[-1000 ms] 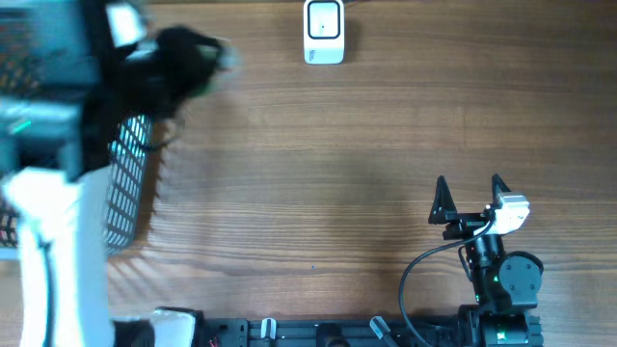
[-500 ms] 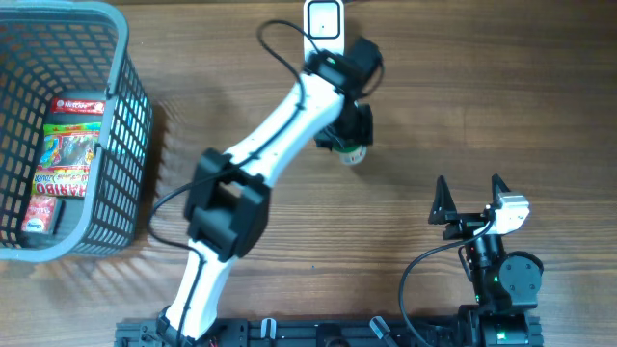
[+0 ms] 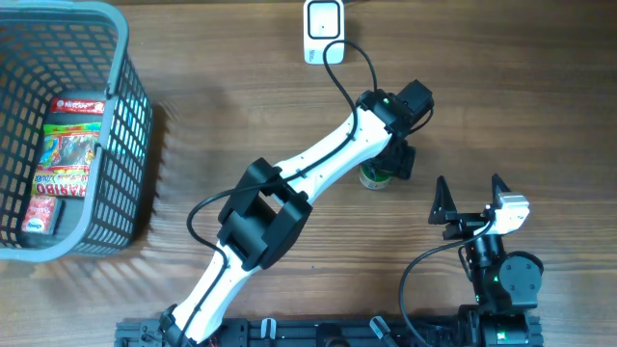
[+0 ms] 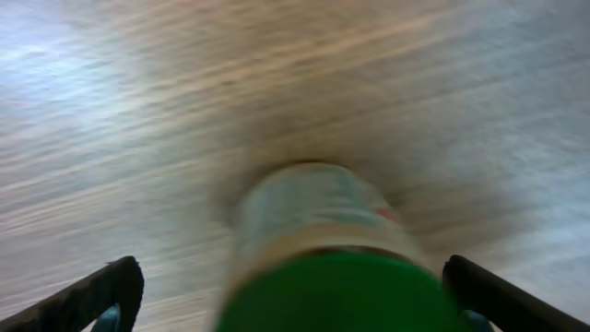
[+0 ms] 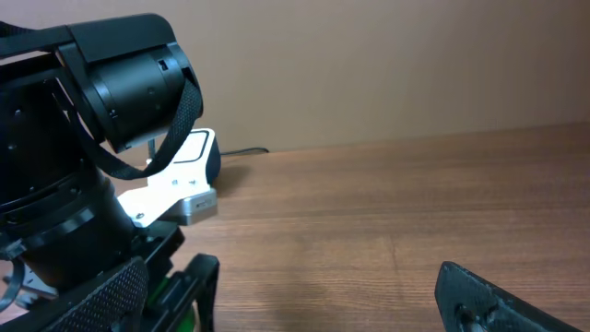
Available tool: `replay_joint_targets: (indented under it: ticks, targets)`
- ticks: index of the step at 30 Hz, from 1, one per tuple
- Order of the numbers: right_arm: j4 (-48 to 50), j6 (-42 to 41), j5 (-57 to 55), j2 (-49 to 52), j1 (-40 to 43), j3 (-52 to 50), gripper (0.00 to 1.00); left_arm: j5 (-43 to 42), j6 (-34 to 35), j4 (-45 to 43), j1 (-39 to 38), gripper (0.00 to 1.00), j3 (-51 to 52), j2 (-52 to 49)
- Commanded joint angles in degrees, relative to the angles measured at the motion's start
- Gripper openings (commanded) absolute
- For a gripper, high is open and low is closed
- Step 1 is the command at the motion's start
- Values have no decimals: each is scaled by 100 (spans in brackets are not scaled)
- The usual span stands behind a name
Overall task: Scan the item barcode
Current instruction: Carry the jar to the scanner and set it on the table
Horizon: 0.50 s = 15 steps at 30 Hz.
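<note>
Two robot arms sit at a wooden tabletop (image 3: 540,87). The left arm stretches across to the middle, and the left pincer (image 4: 290,269) is spread wide around a small jar (image 3: 374,177) with a green lid. The jar stands upright on the tabletop between the fingers. One finger is clearly off it; the other is close, and the blurred wrist view hides any contact. A white scanner (image 3: 323,29) sits at the far edge, apart from the jar. The right pincer (image 3: 469,181) waits near the front edge with its fingers apart. A grey basket (image 3: 135,116) at the left holds a sweets packet (image 3: 66,154).
</note>
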<state>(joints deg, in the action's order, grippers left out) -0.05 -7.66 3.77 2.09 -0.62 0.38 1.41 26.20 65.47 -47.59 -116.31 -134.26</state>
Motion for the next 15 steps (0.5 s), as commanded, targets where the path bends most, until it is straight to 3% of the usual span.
replay_joint_targets:
  ticks: [1,4,9,11,15]
  targets:
    - [13,9,-94,-2,-17,-9,100,1045,-245,437,160,100,-702,437]
    - [13,7,-94,-2,-17,-9,100,1222,-654,1078,385,100,-2059,1040]
    - [13,9,-94,-2,-17,-9,99,1220,-649,1797,1213,100,-3904,2133]
    - [13,7,-94,-2,-17,-9,100,1220,-621,2103,1888,100,-4046,2632]
    - [13,9,-94,-2,-17,-9,100,1152,273,3110,4046,100,-4022,3119]
